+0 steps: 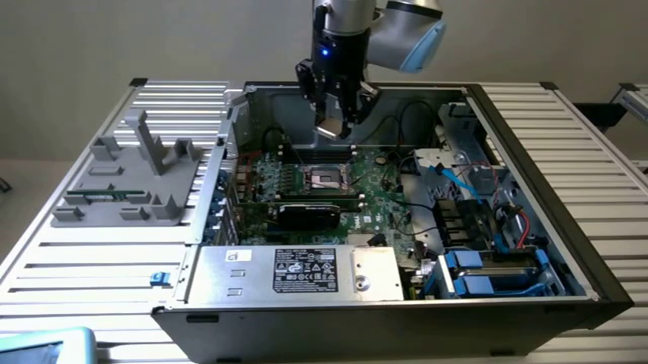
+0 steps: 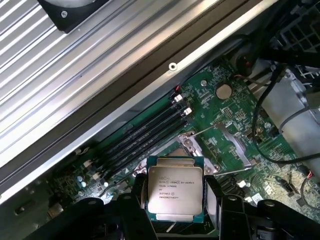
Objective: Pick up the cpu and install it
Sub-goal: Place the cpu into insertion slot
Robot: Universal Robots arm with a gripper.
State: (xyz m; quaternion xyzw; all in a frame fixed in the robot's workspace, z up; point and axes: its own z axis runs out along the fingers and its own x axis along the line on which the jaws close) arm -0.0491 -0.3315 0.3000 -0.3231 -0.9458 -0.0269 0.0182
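Observation:
The cpu (image 2: 174,192), a small square chip with a silvery top and green edge, sits between my gripper (image 2: 176,207) fingers, printed side toward the wrist camera. In the exterior view my gripper (image 1: 335,127) hangs over the back of the open computer case, shut on the cpu (image 1: 331,131), which is well above the motherboard. The black square socket (image 1: 326,176) lies below and a little nearer on the green board. In the wrist view the socket's metal frame (image 2: 202,145) shows just beyond the chip.
Black memory slots (image 2: 150,131) run beside the socket. A black card (image 1: 309,213) and the power supply box (image 1: 294,271) lie in front. Cables and drive bays (image 1: 476,227) fill the exterior view's right. A grey fixture (image 1: 136,178) stands on the table at the exterior view's left.

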